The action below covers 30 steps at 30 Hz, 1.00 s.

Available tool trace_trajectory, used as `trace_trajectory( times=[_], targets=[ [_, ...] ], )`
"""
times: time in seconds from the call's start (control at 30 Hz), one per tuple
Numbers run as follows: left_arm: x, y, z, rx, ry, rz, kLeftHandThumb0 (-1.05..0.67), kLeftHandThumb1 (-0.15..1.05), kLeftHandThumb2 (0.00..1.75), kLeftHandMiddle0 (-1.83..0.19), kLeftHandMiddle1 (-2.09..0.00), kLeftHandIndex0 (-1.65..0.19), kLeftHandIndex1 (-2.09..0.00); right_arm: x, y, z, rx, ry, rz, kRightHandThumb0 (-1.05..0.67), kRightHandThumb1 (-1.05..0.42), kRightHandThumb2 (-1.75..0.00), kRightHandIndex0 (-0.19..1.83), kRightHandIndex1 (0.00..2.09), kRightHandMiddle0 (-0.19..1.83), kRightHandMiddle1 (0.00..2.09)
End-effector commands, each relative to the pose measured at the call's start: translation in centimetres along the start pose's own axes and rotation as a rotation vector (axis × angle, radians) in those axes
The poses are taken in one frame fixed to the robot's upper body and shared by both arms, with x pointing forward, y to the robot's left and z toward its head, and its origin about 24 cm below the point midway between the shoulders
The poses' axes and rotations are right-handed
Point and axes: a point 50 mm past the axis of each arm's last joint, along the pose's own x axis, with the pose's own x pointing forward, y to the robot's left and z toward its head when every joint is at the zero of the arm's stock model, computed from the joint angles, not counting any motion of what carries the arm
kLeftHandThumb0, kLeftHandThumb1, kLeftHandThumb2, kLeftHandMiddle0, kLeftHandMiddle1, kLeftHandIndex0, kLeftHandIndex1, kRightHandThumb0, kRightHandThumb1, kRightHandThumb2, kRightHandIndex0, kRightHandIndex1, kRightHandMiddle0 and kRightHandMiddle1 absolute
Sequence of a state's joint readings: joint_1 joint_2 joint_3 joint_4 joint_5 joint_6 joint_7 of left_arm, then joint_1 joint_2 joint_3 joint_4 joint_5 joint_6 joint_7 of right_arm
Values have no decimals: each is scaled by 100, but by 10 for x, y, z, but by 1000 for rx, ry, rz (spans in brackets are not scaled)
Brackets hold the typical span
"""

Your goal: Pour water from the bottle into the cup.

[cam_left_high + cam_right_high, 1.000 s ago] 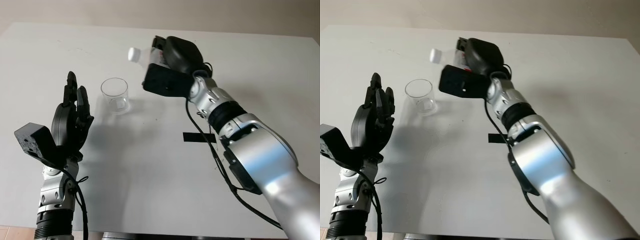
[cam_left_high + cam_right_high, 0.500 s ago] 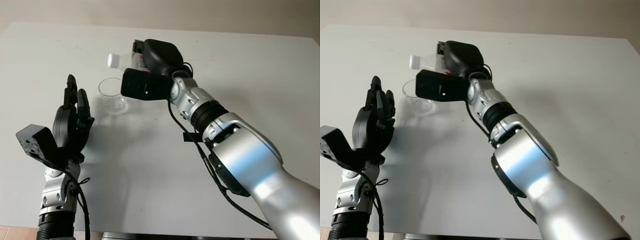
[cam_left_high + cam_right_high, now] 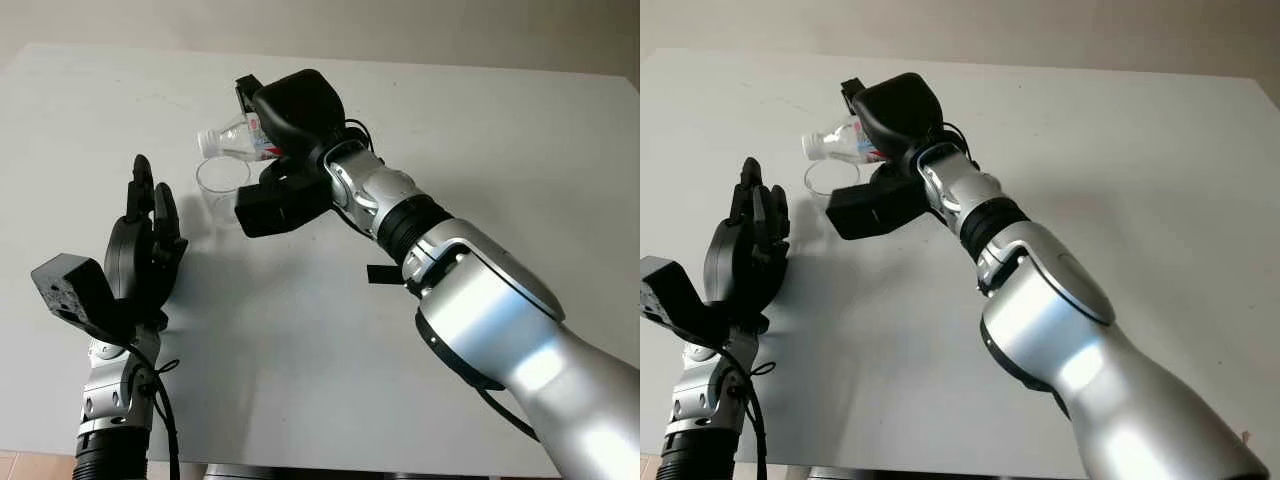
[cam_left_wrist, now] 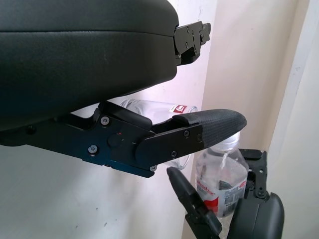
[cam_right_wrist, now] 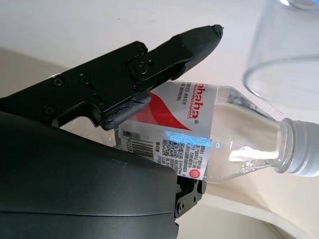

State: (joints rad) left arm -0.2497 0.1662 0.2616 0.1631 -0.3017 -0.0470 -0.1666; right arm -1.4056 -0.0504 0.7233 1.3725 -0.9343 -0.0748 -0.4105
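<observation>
A clear water bottle [image 3: 235, 140] with a red-and-white label lies tilted in my right hand [image 3: 268, 128], which is shut on its body. Its neck points left and slightly down, and the white cap [image 5: 299, 155] sits on the neck just above the rim of the clear plastic cup [image 3: 221, 181]. The cup stands upright on the white table. In the right wrist view the bottle [image 5: 199, 134] lies under a black finger [image 5: 164, 59], with the cup [image 5: 284, 55] close by. My left hand [image 3: 148, 215] is open and raised, left of the cup and apart from it.
The white table [image 3: 300, 360] stretches to a far edge against a beige wall. A short black tape mark [image 3: 383, 273] lies right of centre, under my right forearm. My right arm crosses the table's middle from the bottom right.
My right hand has carried the bottle leftward and tipped it, so its neck now hangs over the cup. The left hand has barely moved.
</observation>
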Motion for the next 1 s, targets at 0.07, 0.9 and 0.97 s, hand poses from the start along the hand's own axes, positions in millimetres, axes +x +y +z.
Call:
trace_trajectory(
  times=[0.07, 0.9, 0.97],
  targets=[
    [-1, 2, 2, 10, -11, 1, -77, 105, 64, 19, 0, 19, 0, 4, -14, -4, -114, -35, -54, -41, -96, -5, 72, 209, 25, 149],
    [2, 2, 2, 14, -22, -3, -75, 105, 66, 19, 0, 19, 0, 3, -19, -8, -316, -155, -114, -40, -99, -5, 92, 209, 22, 195],
    [2, 2, 2, 14, -23, -4, -75, 105, 66, 19, 0, 19, 0, 3, -19, -8, -356, -190, -120, -39, -99, -5, 91, 209, 21, 195]
  ],
)
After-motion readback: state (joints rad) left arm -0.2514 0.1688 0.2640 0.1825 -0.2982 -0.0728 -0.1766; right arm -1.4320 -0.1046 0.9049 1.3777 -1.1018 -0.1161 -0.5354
